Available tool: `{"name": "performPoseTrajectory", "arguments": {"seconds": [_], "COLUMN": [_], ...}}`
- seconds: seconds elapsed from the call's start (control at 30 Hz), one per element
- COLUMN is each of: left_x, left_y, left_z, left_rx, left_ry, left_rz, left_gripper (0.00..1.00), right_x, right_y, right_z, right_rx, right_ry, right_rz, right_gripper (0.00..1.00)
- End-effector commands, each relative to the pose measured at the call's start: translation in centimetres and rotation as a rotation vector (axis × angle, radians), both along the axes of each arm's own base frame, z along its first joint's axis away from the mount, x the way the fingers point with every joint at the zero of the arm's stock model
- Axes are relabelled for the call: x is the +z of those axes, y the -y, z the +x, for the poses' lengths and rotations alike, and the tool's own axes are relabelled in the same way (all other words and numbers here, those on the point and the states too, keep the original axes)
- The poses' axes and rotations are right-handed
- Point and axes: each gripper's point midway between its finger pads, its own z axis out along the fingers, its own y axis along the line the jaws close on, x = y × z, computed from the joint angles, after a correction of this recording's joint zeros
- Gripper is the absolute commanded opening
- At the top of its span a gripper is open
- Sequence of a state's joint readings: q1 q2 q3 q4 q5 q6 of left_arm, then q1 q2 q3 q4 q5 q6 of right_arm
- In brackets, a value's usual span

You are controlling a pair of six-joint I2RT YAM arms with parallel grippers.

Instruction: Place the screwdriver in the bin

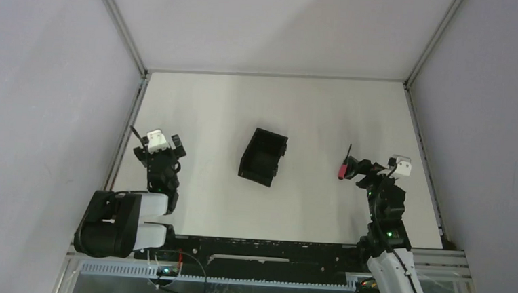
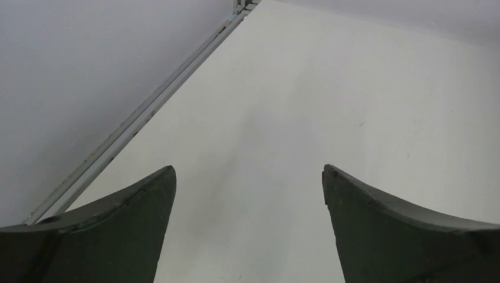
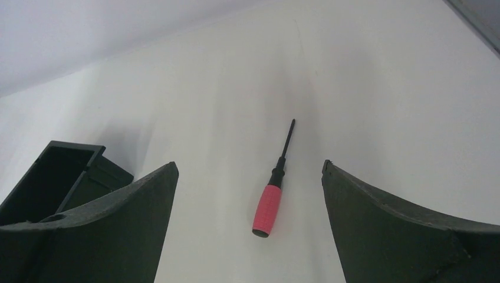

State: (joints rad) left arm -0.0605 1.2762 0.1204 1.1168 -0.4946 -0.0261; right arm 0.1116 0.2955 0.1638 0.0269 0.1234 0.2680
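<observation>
The screwdriver (image 1: 344, 167), red handle and thin dark shaft, lies flat on the white table right of centre. In the right wrist view the screwdriver (image 3: 268, 207) lies between my open fingers, shaft pointing away. My right gripper (image 1: 355, 169) is open and empty, just right of the handle. The black bin (image 1: 263, 156) stands open-topped in the table's middle, left of the screwdriver; the bin (image 3: 53, 177) shows at the left of the right wrist view. My left gripper (image 1: 172, 149) is open and empty at the table's left, over bare table (image 2: 253, 177).
A metal rail (image 2: 141, 112) runs along the table's left edge by the grey wall. Another rail (image 1: 424, 156) borders the right edge. A black strip (image 1: 270, 246) with the arm bases lies along the near edge.
</observation>
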Motion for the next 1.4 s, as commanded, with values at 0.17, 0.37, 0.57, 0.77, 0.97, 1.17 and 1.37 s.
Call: {"name": "performPoseTrajectory", "arguments": {"seconds": [0.17,0.37,0.57,0.77,0.97,1.17,1.37], "left_x": [2.4,2.3,2.3,2.3,2.3,2.2,2.3], "left_y": [-0.1,-0.1,-0.1,-0.1,-0.1,-0.1,-0.1], "left_z": [1.1,1.1,1.1,1.1,1.1,1.1,1.1], "left_rx": [0.003,0.003,0.003,0.003,0.003,0.003,0.003], "left_ry": [0.068,0.066,0.065,0.066,0.066,0.064,0.066], "left_rz": [0.004,0.004,0.005,0.004,0.004,0.004,0.004], "left_gripper": [0.98,0.98,0.98,0.98,0.98,0.98,0.98], "right_x": [6.2,12.8,9.3,1.0,-7.2,-13.3,-15.4], "right_y": [-1.3,-3.5,-1.3,0.6,0.2,-0.4,-0.5], "right_z": [1.4,3.5,7.4,9.1,9.5,8.9,7.8], "right_rx": [0.053,0.178,0.022,-0.077,-0.039,0.003,0.015], "right_ry": [0.09,-0.003,-0.49,-0.838,-1.073,-1.21,-1.271], "right_rz": [0.062,0.034,-0.019,-0.078,-0.068,-0.045,-0.024], "right_gripper": [1.0,0.96,0.87,0.81,0.74,0.58,0.27]}}
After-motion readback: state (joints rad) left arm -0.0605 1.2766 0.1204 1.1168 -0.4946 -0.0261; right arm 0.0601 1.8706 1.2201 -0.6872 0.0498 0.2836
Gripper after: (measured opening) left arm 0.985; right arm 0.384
